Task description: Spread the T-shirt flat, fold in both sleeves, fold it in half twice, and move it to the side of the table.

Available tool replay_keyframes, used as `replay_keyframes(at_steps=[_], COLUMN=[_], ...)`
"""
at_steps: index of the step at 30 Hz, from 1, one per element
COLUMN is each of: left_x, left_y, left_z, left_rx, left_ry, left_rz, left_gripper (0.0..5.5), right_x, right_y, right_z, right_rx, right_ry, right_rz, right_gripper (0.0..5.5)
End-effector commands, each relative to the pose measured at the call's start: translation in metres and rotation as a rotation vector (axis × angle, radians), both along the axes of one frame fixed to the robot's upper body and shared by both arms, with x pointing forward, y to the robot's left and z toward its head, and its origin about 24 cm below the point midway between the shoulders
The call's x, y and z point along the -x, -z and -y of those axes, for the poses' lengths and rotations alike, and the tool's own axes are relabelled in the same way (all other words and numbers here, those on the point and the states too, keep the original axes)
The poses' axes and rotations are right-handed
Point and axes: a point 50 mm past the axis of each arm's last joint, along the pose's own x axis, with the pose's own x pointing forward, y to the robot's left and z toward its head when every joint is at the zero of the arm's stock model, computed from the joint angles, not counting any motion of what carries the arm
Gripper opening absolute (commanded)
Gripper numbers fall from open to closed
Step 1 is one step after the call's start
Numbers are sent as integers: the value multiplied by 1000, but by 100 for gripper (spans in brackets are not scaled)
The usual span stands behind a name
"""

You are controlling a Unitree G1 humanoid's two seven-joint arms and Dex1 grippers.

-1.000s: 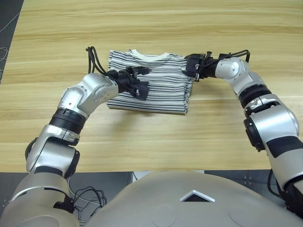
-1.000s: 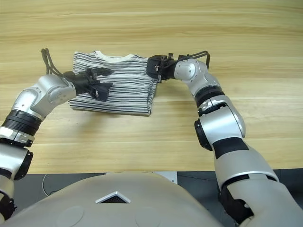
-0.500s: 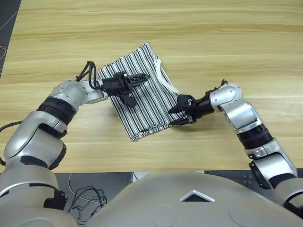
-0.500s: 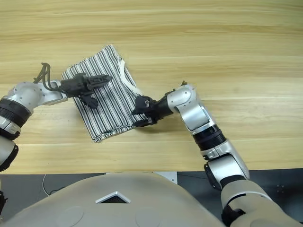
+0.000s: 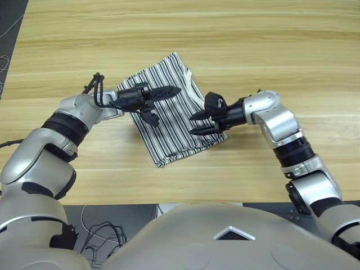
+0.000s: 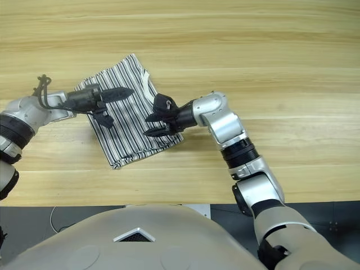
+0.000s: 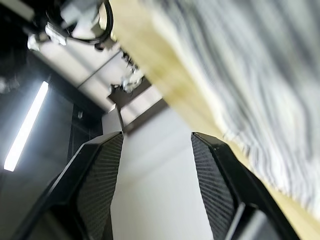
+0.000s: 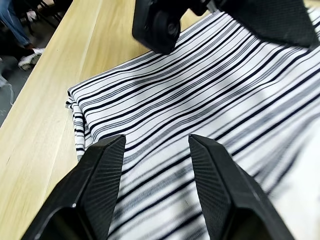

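The folded T-shirt [image 5: 169, 115], white with black stripes, lies askew on the wooden table [image 5: 270, 45], its white collar [image 6: 147, 84] on the right side. My left gripper [image 5: 167, 104] hovers over the shirt's far left part, open, with nothing between its fingers [image 7: 102, 185]. My right gripper [image 5: 193, 125] is at the shirt's right edge, open, its fingers [image 8: 100, 185] just above the striped cloth [image 8: 165, 100]. The right wrist view also has the left gripper [image 8: 160, 22] farther off over the shirt.
Bare table stretches far, left and right of the shirt. The table's near edge [image 5: 169, 202] runs close below the shirt. The left edge [image 5: 12, 50] drops to a dark floor with cables [image 5: 101, 233].
Since one second ago the shirt has turned clockwise and come nearer. In the last half second my right gripper rose from the shirt's near right corner to its right edge; the shirt stayed put.
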Motion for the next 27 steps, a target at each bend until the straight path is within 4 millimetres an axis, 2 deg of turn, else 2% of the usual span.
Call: replay_keyframes(at_steps=[1, 6, 11, 15, 18, 23, 27], left_x=[-11, -1, -3, -6, -7, -7, -9], left_y=[-31, -42, -42, -40, -38, -36, -34], left_z=[-16, -23, -33, -32, -28, -23, -18], left_rx=[98, 136, 174, 180, 167, 178, 181], left_ry=[-145, -192, -304, -321, -299, -278, -275], left_rz=[-23, -69, -105, -110, -88, -83, -82], left_gripper=[252, 252, 252, 252, 252, 252, 252], right_x=[-11, -15, -42, -65, -74, -75, -73], right_y=[-13, -13, -6, -1, 7, 28, 47], right_z=[11, 11, -12, -32, -40, -38, -21], right_rx=[20, 23, -7, -28, 1, 165, 328], right_ry=[25, 25, 110, 186, 230, 276, 310], right_rz=[62, 66, 166, 201, 215, 262, 299], right_gripper=[233, 233, 233, 233, 233, 233, 233])
